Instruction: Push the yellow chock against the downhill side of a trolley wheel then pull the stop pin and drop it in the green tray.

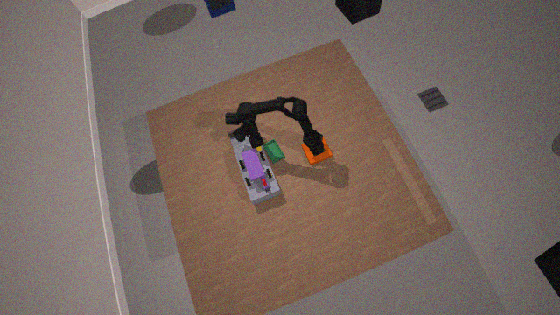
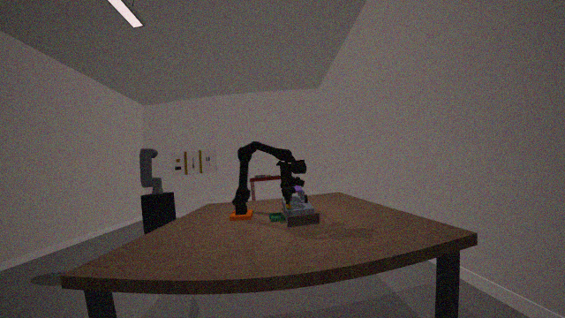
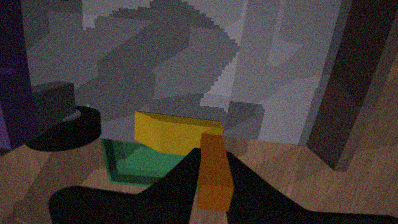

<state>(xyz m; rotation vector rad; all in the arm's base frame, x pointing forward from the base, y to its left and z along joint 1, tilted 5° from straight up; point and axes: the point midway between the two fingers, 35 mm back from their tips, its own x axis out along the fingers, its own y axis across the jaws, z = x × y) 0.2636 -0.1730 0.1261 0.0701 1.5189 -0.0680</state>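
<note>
Nearest you, your gripper (image 1: 258,145) (image 2: 289,203) (image 3: 210,156) is clenched on the orange handle (image 3: 215,182) of the yellow chock (image 1: 259,149) (image 2: 288,206) (image 3: 169,135). You have the chock low by the ramp's tray-side edge, near the trolley's downhill end; you cannot tell whether it touches the ramp (image 1: 266,197) (image 2: 304,218) (image 3: 282,115). The green tray (image 1: 274,150) (image 2: 276,216) (image 3: 142,162) sits just beside that edge, partly hidden from your wrist view by the chock and a finger.

Your closest obstacle beyond is a black wheel (image 1: 262,156) (image 3: 65,132) of the purple-topped trolley (image 1: 253,164) (image 2: 297,188) (image 3: 10,90), apart from the chock in the wrist view. The red-headed stop pin (image 1: 264,182) stands at the trolley's far, uphill end.

Your arm's orange base plate (image 1: 311,161) (image 2: 232,217) lies past the tray, well apart from the ramp. The wooden table (image 1: 306,227) (image 2: 265,252) (image 3: 370,175) reaches well beyond the ramp's uphill end, giving you room there, and its edges are well away from the ramp. Off the table, you have a grey robot arm (image 2: 146,170) on a black pedestal (image 2: 158,216) and a red-framed stand (image 2: 265,179).
</note>
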